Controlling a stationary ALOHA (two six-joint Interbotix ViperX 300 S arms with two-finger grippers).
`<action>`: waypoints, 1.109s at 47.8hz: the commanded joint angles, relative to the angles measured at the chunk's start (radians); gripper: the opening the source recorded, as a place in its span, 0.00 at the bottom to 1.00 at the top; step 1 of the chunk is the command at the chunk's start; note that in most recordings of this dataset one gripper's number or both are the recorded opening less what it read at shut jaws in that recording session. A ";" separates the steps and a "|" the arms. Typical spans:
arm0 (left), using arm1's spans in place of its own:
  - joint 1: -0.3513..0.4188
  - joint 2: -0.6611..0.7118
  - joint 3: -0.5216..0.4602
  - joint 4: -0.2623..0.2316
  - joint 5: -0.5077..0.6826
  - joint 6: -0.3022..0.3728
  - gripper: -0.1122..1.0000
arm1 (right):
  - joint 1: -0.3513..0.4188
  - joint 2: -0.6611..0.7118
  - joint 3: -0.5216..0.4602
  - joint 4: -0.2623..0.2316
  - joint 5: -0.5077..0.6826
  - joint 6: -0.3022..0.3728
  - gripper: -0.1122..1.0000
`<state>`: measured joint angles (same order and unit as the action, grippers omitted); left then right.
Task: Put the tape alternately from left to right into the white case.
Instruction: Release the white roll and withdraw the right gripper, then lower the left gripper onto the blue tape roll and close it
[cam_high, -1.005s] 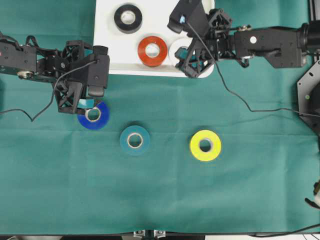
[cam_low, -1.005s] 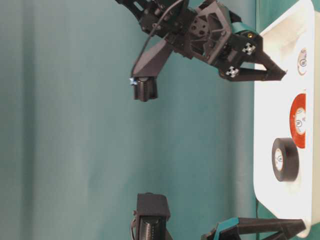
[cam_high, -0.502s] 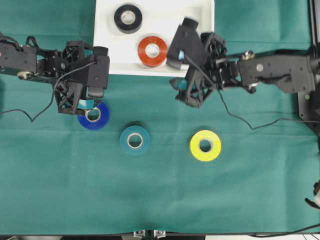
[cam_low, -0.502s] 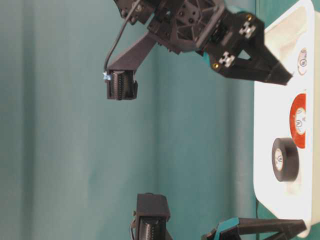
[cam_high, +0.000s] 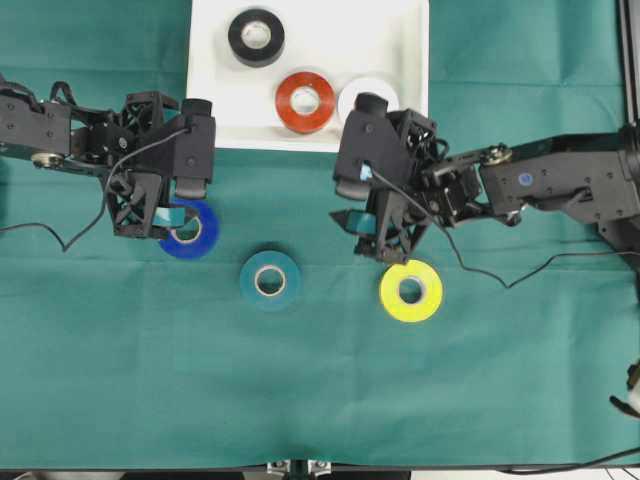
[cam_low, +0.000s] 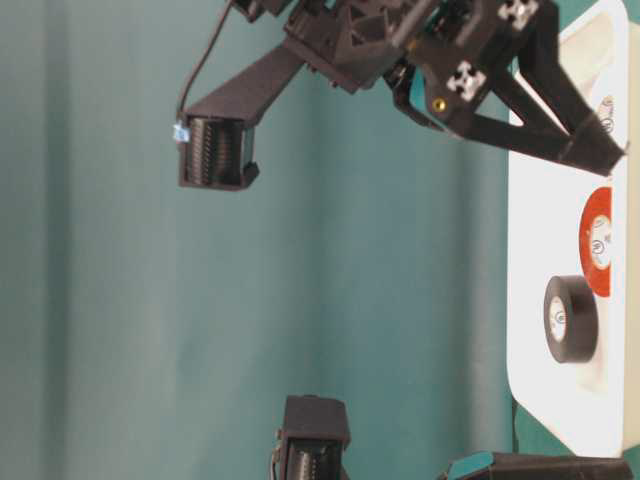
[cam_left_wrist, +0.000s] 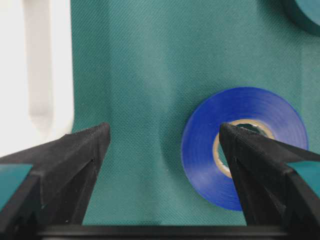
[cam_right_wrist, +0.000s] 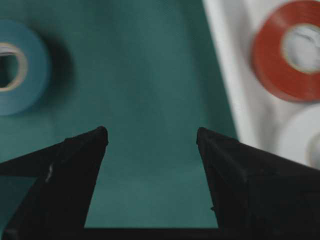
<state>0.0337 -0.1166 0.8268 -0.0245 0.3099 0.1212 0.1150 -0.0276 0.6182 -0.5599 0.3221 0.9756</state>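
A green cloth is covering the table. The blue roll (cam_high: 188, 229) is lying flat right under the left gripper (cam_high: 163, 222), one finger above its core, jaws apart and empty. The right gripper (cam_high: 385, 243), likewise spread, is hanging over bare cloth between the yellow roll (cam_high: 411, 290) and the white case. The white case (cam_high: 210, 120) is holding three rolls.

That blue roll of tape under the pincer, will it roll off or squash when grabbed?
The blue roll lies flat on the green cloth, so it probably won't roll. Its cardboard core suggests it stays stiff. It looks small, likely light.
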 joint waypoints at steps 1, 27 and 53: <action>-0.012 -0.023 -0.011 -0.003 -0.002 -0.002 0.71 | 0.015 -0.026 -0.002 -0.017 -0.037 -0.002 0.81; -0.038 -0.021 -0.011 -0.003 0.028 -0.081 0.71 | 0.032 -0.026 0.040 -0.057 -0.091 -0.002 0.81; -0.052 0.029 -0.011 -0.003 0.055 -0.156 0.71 | 0.032 -0.012 0.049 -0.058 -0.091 -0.002 0.81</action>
<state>-0.0123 -0.0920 0.8268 -0.0261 0.3697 -0.0353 0.1442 -0.0276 0.6765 -0.6136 0.2378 0.9756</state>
